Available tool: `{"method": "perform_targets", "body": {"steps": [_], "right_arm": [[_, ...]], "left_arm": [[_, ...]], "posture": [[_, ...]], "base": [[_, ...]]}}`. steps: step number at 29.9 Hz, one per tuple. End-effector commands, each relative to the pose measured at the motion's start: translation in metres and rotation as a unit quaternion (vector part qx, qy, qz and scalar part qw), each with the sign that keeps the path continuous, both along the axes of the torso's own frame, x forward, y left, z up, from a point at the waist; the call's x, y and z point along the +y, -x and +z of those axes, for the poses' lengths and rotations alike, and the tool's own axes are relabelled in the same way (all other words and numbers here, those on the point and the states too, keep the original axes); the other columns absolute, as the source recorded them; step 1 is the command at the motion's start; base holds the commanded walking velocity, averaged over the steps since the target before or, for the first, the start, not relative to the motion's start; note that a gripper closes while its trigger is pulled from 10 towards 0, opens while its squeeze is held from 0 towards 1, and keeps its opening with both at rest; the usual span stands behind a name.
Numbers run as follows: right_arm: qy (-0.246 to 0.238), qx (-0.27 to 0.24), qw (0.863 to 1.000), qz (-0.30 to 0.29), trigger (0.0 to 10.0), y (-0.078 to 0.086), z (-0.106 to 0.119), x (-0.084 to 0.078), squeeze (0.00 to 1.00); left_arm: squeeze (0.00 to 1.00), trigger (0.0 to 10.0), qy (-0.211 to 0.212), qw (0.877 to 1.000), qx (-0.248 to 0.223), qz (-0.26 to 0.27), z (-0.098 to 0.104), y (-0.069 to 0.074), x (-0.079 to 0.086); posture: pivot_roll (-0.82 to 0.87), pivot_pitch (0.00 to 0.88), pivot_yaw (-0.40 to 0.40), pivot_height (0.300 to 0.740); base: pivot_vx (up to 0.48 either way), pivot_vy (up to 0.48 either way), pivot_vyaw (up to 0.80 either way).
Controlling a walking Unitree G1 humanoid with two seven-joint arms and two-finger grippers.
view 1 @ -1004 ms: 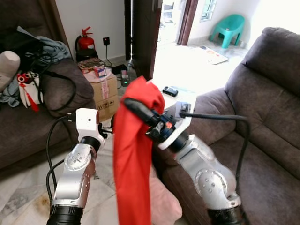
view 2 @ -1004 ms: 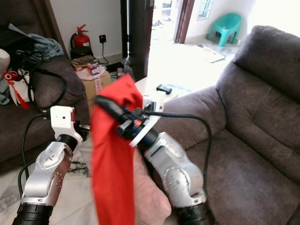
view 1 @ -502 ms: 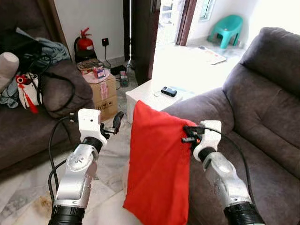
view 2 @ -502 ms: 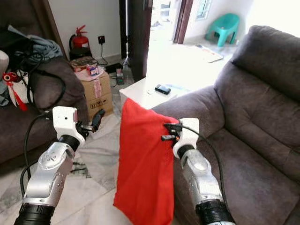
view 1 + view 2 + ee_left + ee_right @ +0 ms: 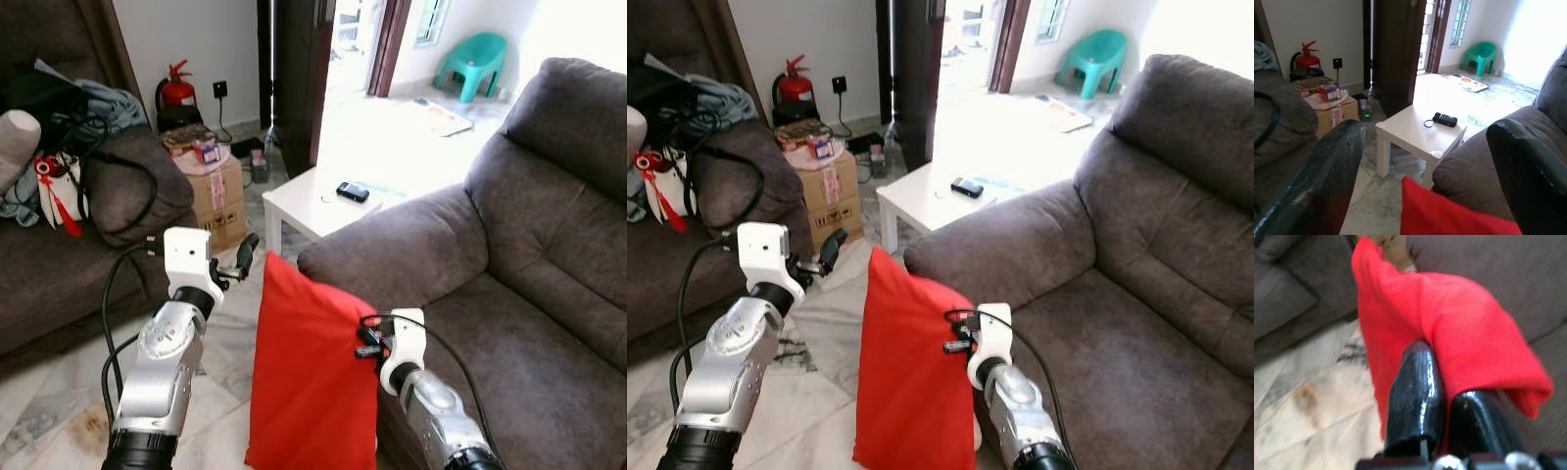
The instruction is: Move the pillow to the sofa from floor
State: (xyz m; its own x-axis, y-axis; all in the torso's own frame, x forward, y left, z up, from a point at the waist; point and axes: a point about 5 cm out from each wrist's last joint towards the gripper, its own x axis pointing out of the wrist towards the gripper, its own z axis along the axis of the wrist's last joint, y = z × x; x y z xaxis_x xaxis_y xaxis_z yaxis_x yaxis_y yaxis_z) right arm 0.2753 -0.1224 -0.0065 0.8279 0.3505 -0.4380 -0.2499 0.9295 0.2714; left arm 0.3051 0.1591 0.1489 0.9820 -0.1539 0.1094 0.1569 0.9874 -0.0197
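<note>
Left eye view: red pillow (image 5: 313, 377) upright, long axis vertical.

My head stereo pair looks forward and down from above both arms; both eyes share the red pillow (image 5: 313, 377), the white table (image 5: 318, 208) beyond it and the grey sofa (image 5: 529, 245) on the right. My left wrist camera faces far along its spread black fingers (image 5: 1317, 181), sharing that table and the pillow's top. My right wrist camera sits very near the pillow, looking down past its fingers (image 5: 1415, 396) toward the floor (image 5: 1308, 406).
</note>
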Motion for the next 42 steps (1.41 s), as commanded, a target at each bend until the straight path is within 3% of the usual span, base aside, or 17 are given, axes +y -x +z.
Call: {"method": "perform_targets", "body": {"steps": [1,4,8,11,18,20,22,27,30,33,37,39,42], "right_arm": [[0.0,-0.037,0.999,0.011,10.0,-0.008,0.01,-0.005,0.0],[-0.041,-0.04,0.997,0.054,10.0,-0.003,0.009,0.0,0.0],[-0.079,-0.064,0.993,0.055,10.0,-0.004,0.015,0.003,0.0],[-0.126,-0.086,0.984,0.09,10.0,-0.005,0.022,0.009,0.0],[-0.179,-0.087,0.968,0.156,10.0,0.001,0.024,0.012,0.0],[-0.191,-0.081,0.96,0.188,10.0,0.006,0.024,0.011,0.0],[-0.216,-0.07,0.943,0.245,10.0,0.016,0.024,0.009,0.0],[-0.239,-0.071,0.927,0.28,10.0,0.023,0.026,0.006,0.0],[-0.245,-0.073,0.922,0.291,10.0,0.025,0.029,0.005,0.0],[-0.262,-0.068,0.908,0.32,10.0,0.03,0.032,0.007,0.0],[-0.275,-0.063,0.895,0.346,10.0,0.036,0.036,0.009,0.0],[-0.281,-0.059,0.883,0.372,10.0,0.043,0.038,0.01,0.0],[-0.282,-0.056,0.878,0.382,10.0,0.045,0.039,0.01,0.0]], "left_arm": [[0.0,10.0,-0.001,1.0,0.004,-0.006,-0.002,0.001,-0.003],[0.0,10.0,0.001,1.0,0.007,-0.007,-0.003,0.001,-0.003],[0.0,10.0,0.001,1.0,0.008,-0.005,-0.003,0.001,-0.002],[0.0,10.0,0.002,1.0,0.011,-0.008,-0.005,0.001,-0.004],[0.0,10.0,0.018,0.999,0.023,-0.02,-0.007,0.005,-0.002],[0.0,10.0,0.02,0.999,0.027,-0.016,-0.009,0.006,0.003],[0.0,10.0,0.021,0.999,0.031,-0.014,-0.009,0.008,0.007],[0.0,10.0,0.029,0.999,0.036,-0.021,-0.01,0.008,0.007],[0.0,10.0,0.036,0.998,0.041,-0.038,-0.01,0.009,0.004],[0.0,10.0,0.05,0.994,0.058,-0.073,-0.012,0.013,0.0],[0.0,10.0,0.023,0.991,0.082,-0.108,-0.017,0.022,0.008],[0.0,10.0,-0.015,0.984,0.113,-0.14,-0.025,0.034,0.018],[0.0,10.0,-0.029,0.98,0.125,-0.153,-0.027,0.039,0.022]], "posture": [[0.15,0.0,-0.1,0.74],[0.15,0.0,-0.1,0.74],[0.15,0.0,-0.1,0.74],[0.15,0.0,-0.098,0.74],[0.16,0.0,-0.099,0.74],[0.16,0.0,-0.099,0.74],[0.16,0.0,-0.099,0.74],[0.16,0.0,-0.097,0.74],[0.16,0.0,-0.098,0.74],[0.16,0.0,-0.098,0.74],[0.17,0.0,-0.097,0.74],[0.17,0.0,-0.098,0.74],[0.17,0.0,-0.098,0.74]], "base": [[0.0,0.0,0.0],[0.0,0.0,0.0],[0.0,0.0,0.0],[0.0,0.0,0.0],[0.0,0.0,0.0],[0.0,0.0,0.0],[0.0,0.0,0.0],[0.0,0.0,0.0],[0.0,0.0,0.0],[0.0,0.0,0.0],[0.0,0.0,0.0],[0.0,0.0,0.0],[0.0,0.0,0.0]]}}
